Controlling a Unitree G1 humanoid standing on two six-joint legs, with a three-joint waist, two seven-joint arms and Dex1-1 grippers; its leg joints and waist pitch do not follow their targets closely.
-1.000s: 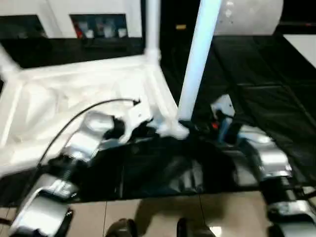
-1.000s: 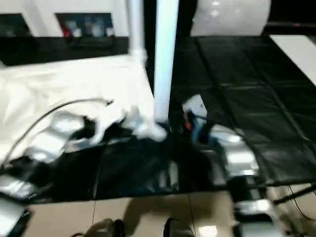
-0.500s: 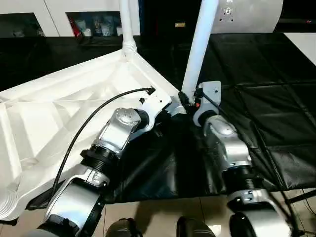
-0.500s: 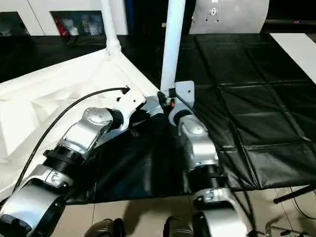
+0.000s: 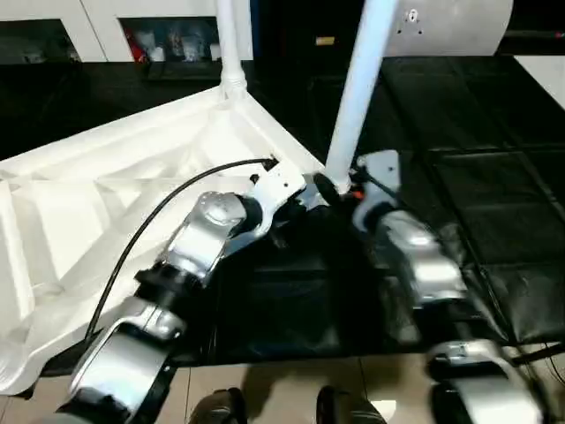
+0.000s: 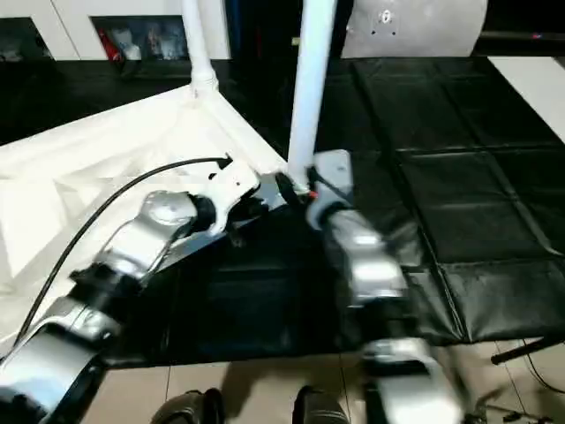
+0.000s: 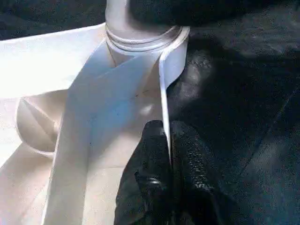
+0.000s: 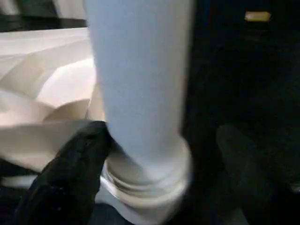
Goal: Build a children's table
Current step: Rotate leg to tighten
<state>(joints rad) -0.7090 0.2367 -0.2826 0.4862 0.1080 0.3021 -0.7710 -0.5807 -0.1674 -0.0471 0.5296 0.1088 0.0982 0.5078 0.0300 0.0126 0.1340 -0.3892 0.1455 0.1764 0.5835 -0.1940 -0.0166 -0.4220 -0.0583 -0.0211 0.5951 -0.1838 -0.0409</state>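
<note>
Left gripper (image 7: 168, 154) pinches the thin rim of the upturned table top (image 5: 106, 194), which lies on black mats (image 5: 494, 177). At the near corner socket (image 7: 140, 40), right gripper (image 8: 136, 154) is open around the upright leg (image 5: 357, 88). Beyond, a second leg (image 5: 229, 44) stands in the far corner.

A white leg (image 8: 140, 79) stands upright in a round corner socket (image 8: 147, 185) of the tabletop (image 8: 42, 84). One black finger (image 8: 65, 173) touches the leg just above the socket.
</note>
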